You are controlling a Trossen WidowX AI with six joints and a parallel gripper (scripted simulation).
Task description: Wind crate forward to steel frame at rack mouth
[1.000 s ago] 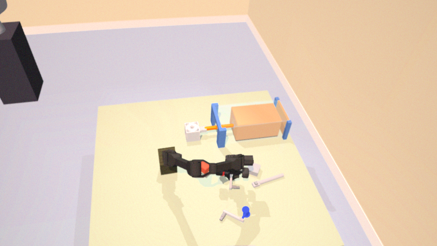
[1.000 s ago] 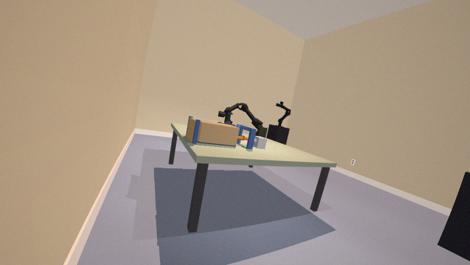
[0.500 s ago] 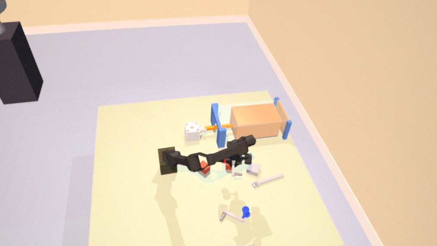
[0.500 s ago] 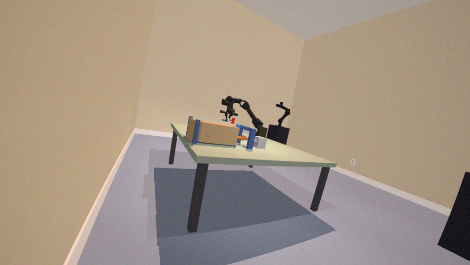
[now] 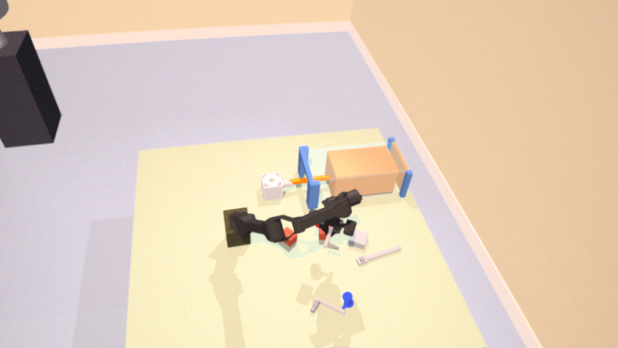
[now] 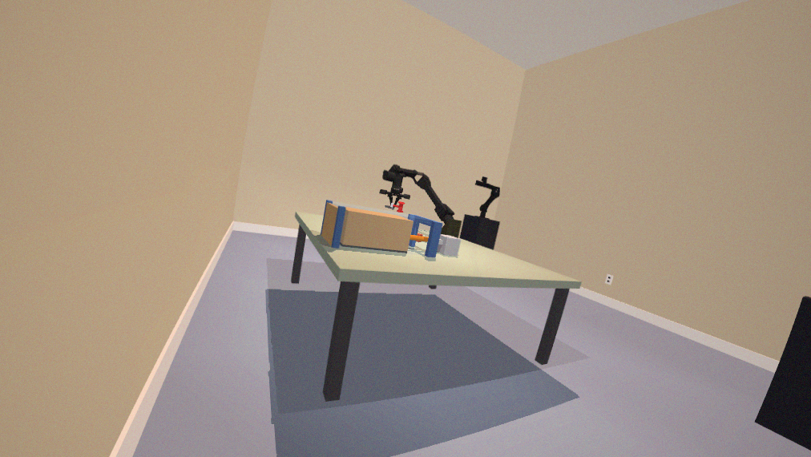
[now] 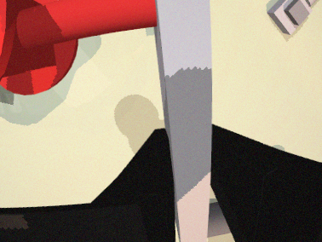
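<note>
My gripper [image 5: 331,230] [image 6: 393,204] [image 7: 181,135] is shut on the flat grey bar of a crank handle [image 5: 327,240] [image 7: 186,51] with a red knob [image 6: 400,206] [image 7: 89,19]. It holds this handle above the bench; its key end [image 5: 333,247] [image 7: 218,219] is partly hidden by a finger in the wrist view. The white winch [image 5: 272,191] [image 6: 449,245] stands left of the blue steel frame [image 5: 314,196] [image 6: 433,240], its round hole [image 5: 272,179] uncovered. An orange strap [image 5: 321,177] [image 6: 417,238] runs through the frame to the crate [image 5: 363,166] [image 6: 377,229], which sits flat behind it with a gap.
A second crank [image 5: 330,304] with a blue knob [image 5: 347,297] lies toward the near side. A straight bar with a square end [image 5: 380,254] lies right of a grey block [image 5: 359,239]. A red block is under the arm. Blue posts [image 5: 405,184] stand at the cubby's back.
</note>
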